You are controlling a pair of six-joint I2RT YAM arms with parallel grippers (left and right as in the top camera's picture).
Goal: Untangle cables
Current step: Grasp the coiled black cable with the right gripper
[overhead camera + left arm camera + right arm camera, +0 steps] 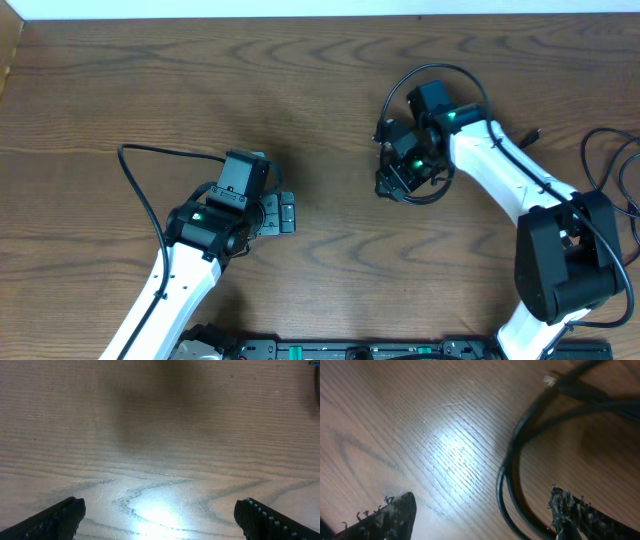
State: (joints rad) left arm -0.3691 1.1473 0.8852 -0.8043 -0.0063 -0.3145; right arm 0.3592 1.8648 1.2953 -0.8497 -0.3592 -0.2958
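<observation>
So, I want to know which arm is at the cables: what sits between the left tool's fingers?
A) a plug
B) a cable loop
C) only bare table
C: the left wrist view shows the open left tool over bare table; some of the cables lie below the right tool.

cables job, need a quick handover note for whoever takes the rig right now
Left gripper: open, empty, over the table, well away from the cables.
Right gripper: open, low over the cables; two looped strands lie between its fingers, not pinched. A plug connector lies just beyond.
Done: nothing separated yet; the cables lie looped under the right gripper and in a separate tangle off to the right.
Left: probably close on one strand, draw it clear, and bring the left arm over to hold the rest.
</observation>
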